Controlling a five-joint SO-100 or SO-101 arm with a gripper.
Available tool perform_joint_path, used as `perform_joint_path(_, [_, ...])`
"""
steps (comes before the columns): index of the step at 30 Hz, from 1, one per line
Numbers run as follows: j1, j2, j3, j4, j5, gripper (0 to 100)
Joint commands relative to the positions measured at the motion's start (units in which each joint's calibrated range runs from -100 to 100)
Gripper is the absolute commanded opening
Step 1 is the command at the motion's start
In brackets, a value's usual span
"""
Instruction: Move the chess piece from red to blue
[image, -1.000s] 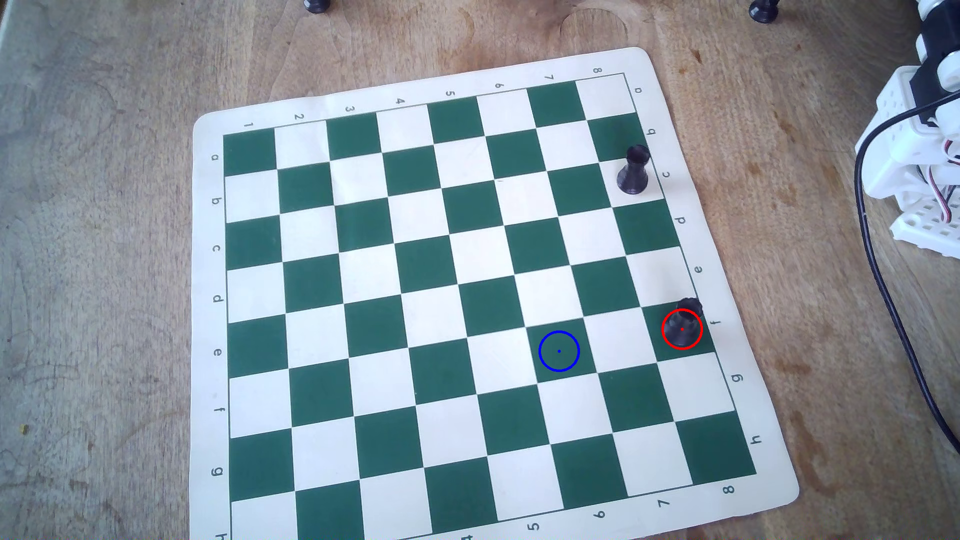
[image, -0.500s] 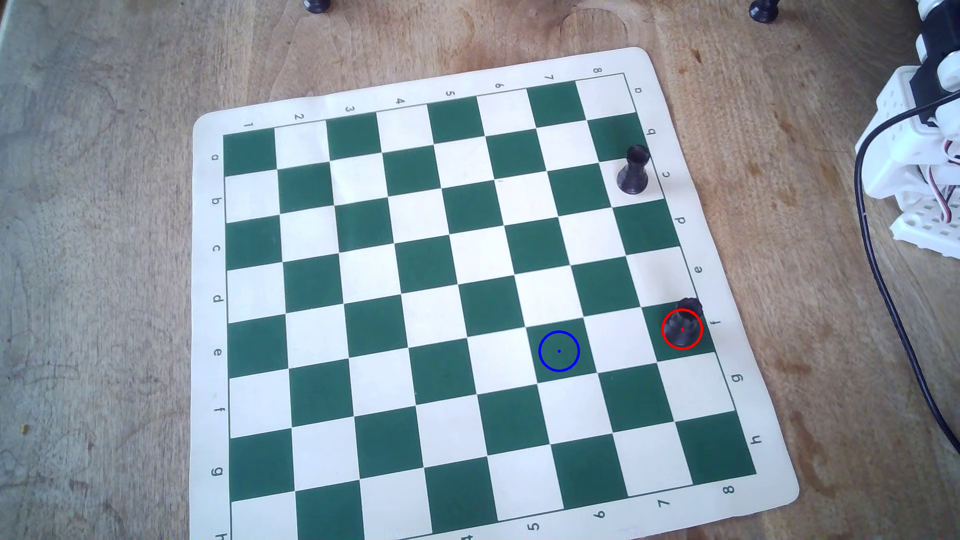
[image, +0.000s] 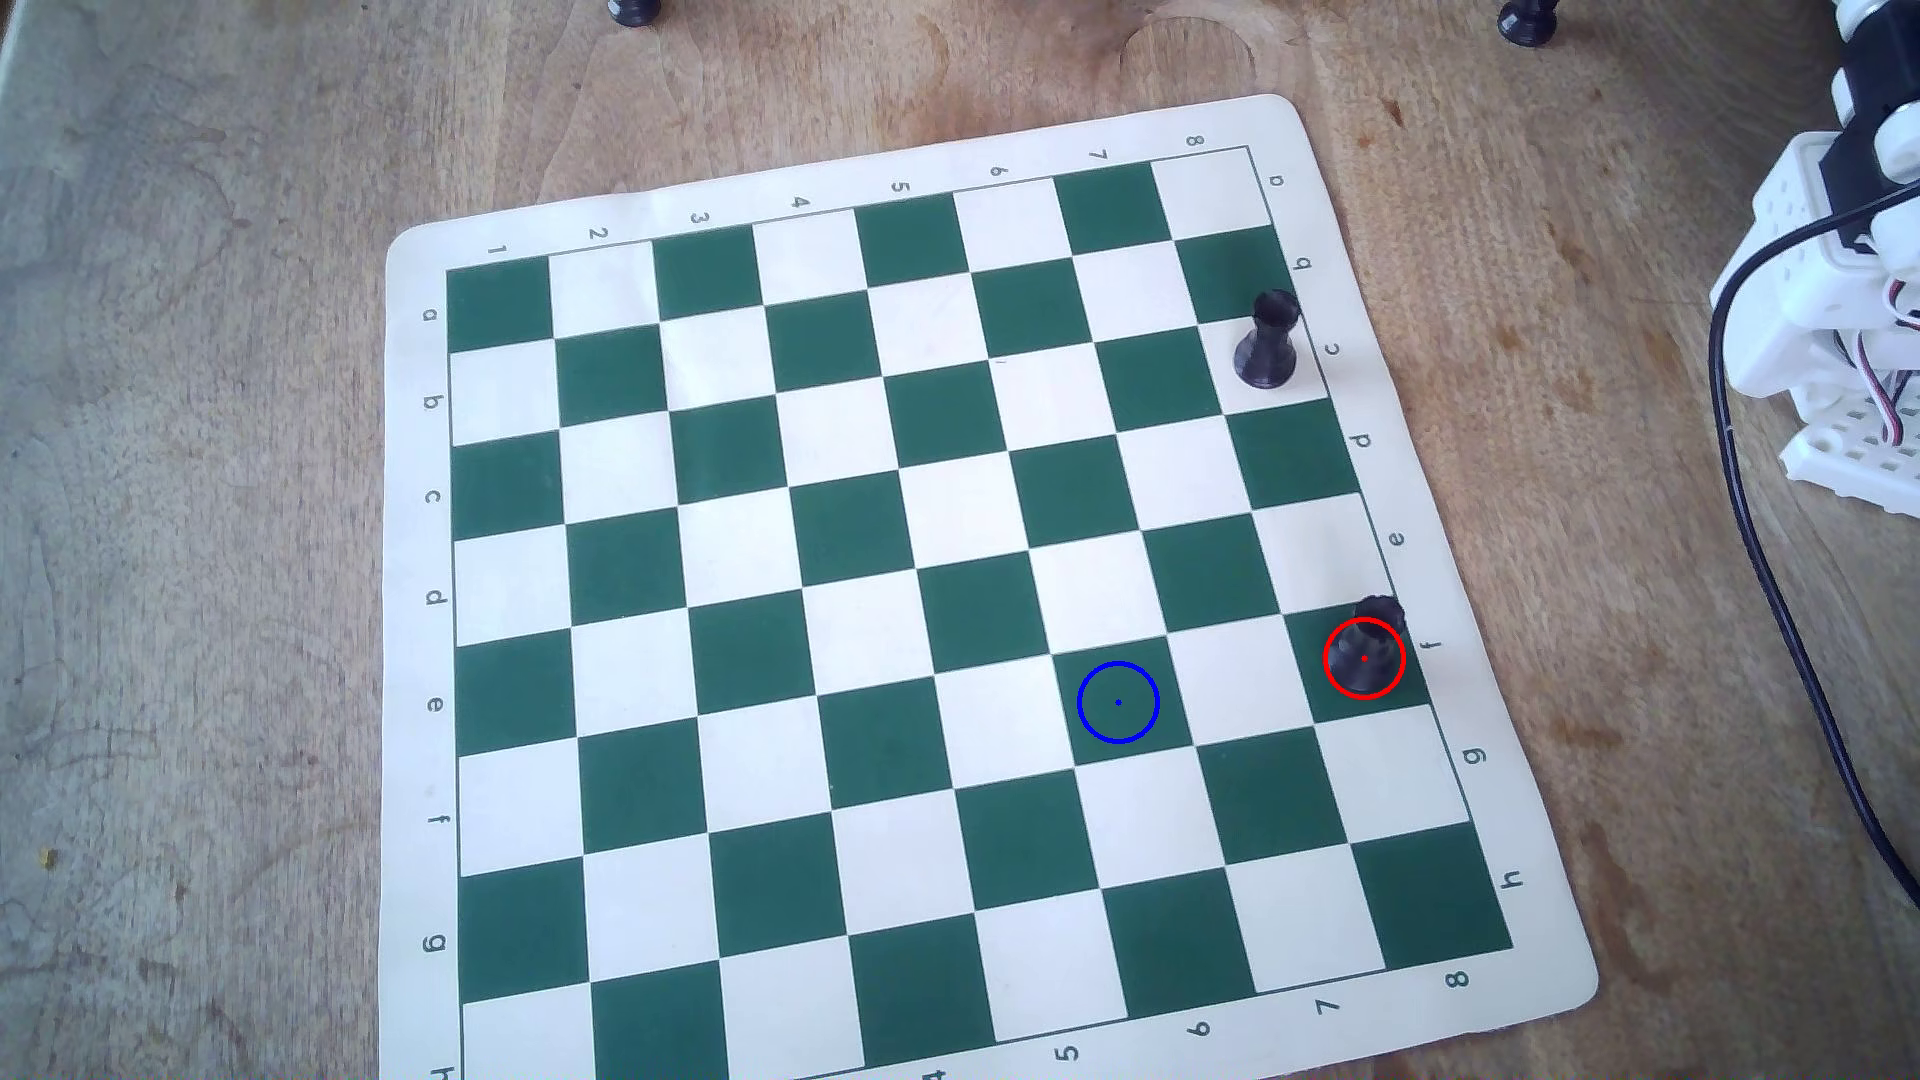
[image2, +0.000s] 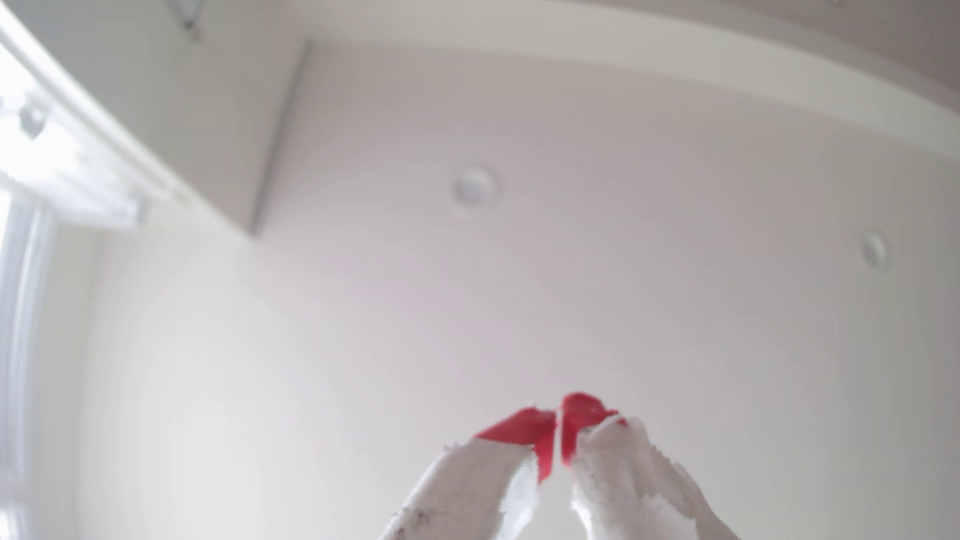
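The chess piece (image: 1369, 644) is found upright inside red (image: 1364, 657), on a green square at the board's right edge in the overhead view; blue (image: 1118, 702) lies empty two squares leftward. The pincer (image2: 558, 415) is seen clenched, empty, aimed at the ceiling, evidently parked before the reach.

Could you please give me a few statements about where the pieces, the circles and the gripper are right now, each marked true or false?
1. The chess piece stands at the red circle. True.
2. The blue circle holds a piece. False: it is empty.
3. Both circles lie on green squares. True.
4. The gripper holds a piece. False: its red tips meet, shut on nothing.
5. The other black piece lies toppled. False: it stands upright.
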Motion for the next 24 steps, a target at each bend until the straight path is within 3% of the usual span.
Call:
perform_joint_path(1, [-1.3,0.0,0.8,9.9,-0.5,0])
perform_joint_path(9, [-3.9,0.0,0.8,35.0,-0.3,0])
perform_joint_path(14, [-4.1,0.1,0.8,50.5,2.0,13])
perform_joint_path(18, [-0.7,0.1,0.7,73.8,-2.9,25])
perform_joint_path(23, [-1.0,0.1,-2.5,94.4,-2.9,34])
perform_joint_path(24, [-0.6,0.1,-6.7,103.2,-3.7,34])
